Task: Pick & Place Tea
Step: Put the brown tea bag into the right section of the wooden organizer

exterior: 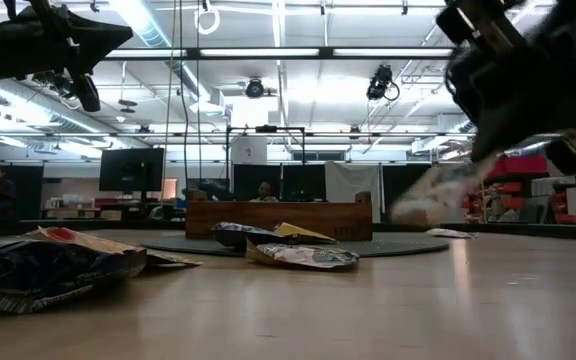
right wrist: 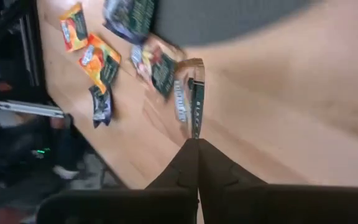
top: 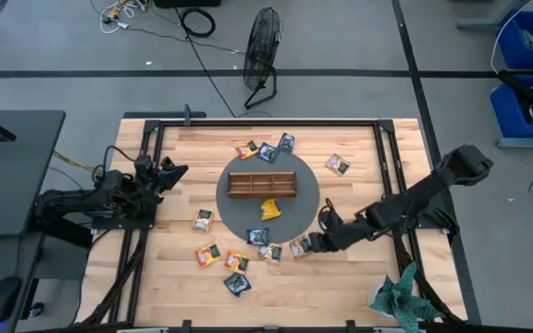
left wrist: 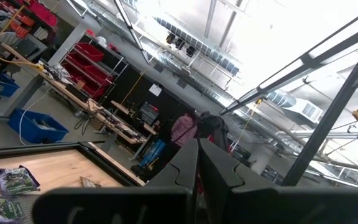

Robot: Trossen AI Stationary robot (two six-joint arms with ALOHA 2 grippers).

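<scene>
Sachet (right wrist: 188, 99): light, flat, crinkly; we grip by edge. Right gripper (right wrist: 194, 142) fingers clamped on it; left gripper (left wrist: 197, 146) fingers together.

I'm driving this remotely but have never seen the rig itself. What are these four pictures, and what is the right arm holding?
Two dark robot arms work at a wooden table. One picture looks straight down, one looks level across the tabletop, and one sits on each wrist. Tea sachets lie scattered around a round grey mat carrying a wooden tray, with a yellow sachet beside the tray. The right gripper is shut on a grey-white sachet. The left gripper waits shut at the table's left edge.
</scene>
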